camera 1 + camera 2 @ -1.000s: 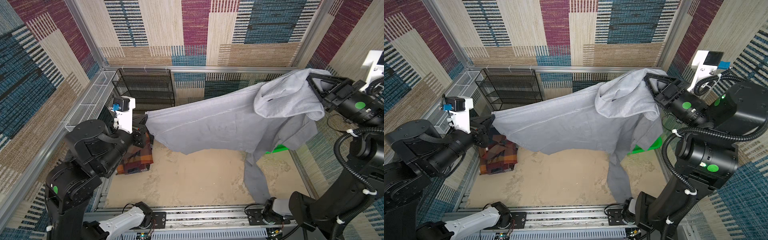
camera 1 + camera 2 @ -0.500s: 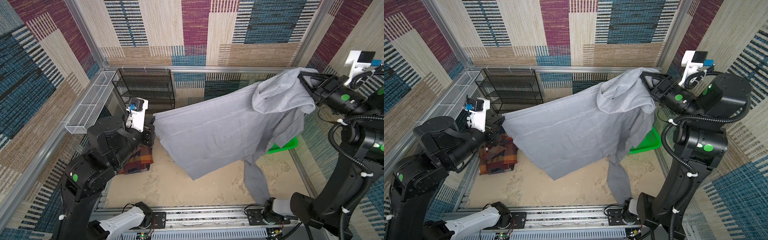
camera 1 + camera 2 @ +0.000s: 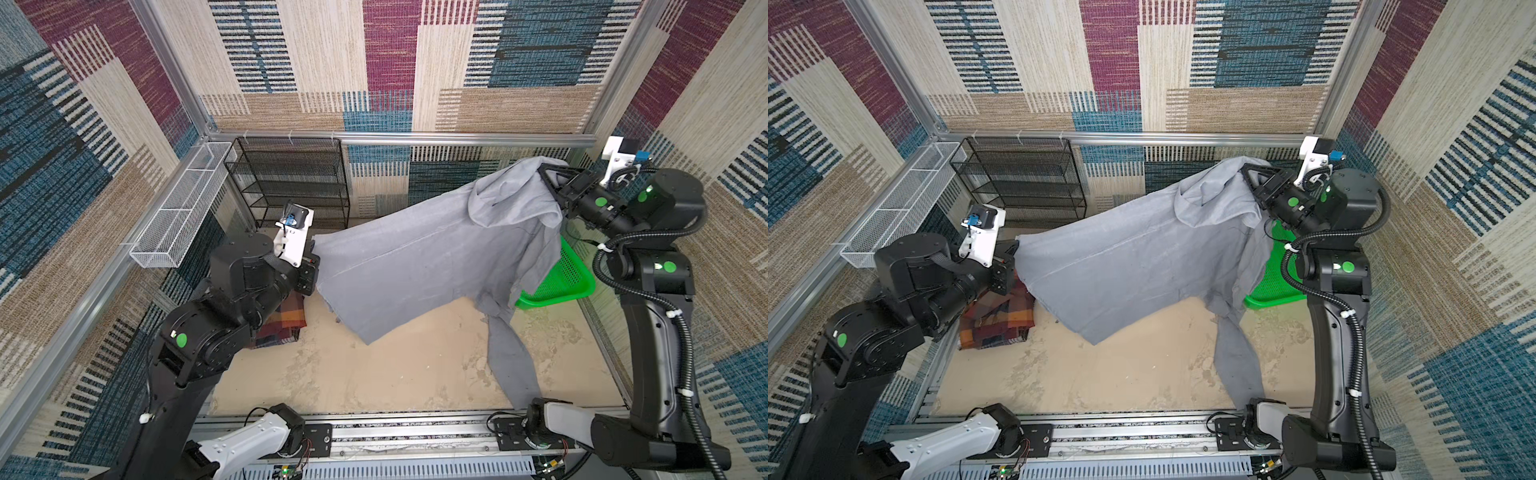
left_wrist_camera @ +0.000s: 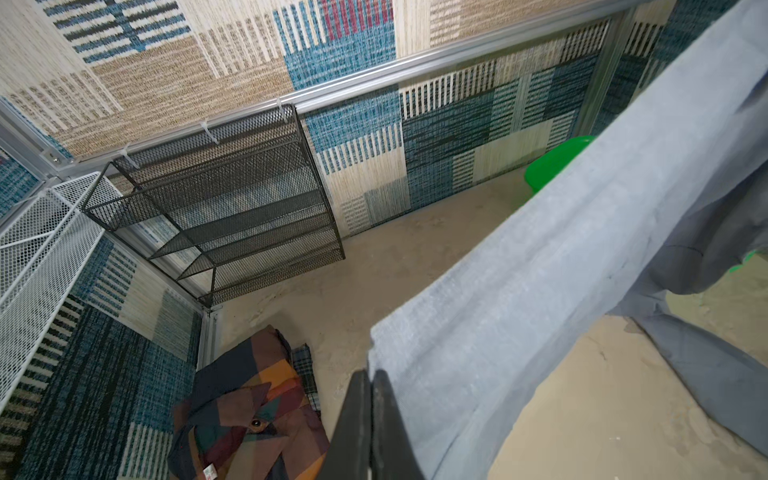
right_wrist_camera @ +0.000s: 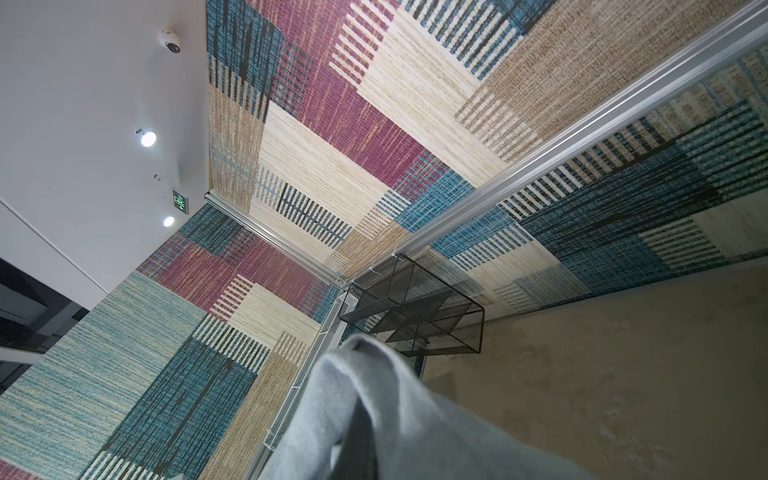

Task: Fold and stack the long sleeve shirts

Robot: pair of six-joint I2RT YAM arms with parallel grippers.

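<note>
High above the sandy table (image 3: 395, 374), the gray shirt (image 3: 415, 270) hangs stretched between two holds like a sheet. The left gripper (image 3: 312, 266) is closed tight on one corner of its straight edge. In the left wrist view the two fingers (image 4: 355, 415) are pressed together with the cloth pinched at their tips. The right gripper (image 3: 545, 179) is also closed, on a bunch of cloth at the higher end, where the shirt drapes over it in folds. Which part of the shirt this is, I cannot tell. One sleeve (image 3: 509, 365) hangs down and its end lies on the table near the front rail (image 3: 415, 432). The plaid shirt (image 3: 286, 316) lies folded on the table, low under the left gripper.

I judge the gray shirt as light, soft and limp: it sags between the two holds and will not keep any shape alone. It is not fragile, but thin cloth can slip out of a narrow pinch when it is pulled. Good places to hold are the hem corners and the shoulders, where the cloth is double. For a flat spread, the bunched end needs a hold at a clear shoulder corner.
</note>
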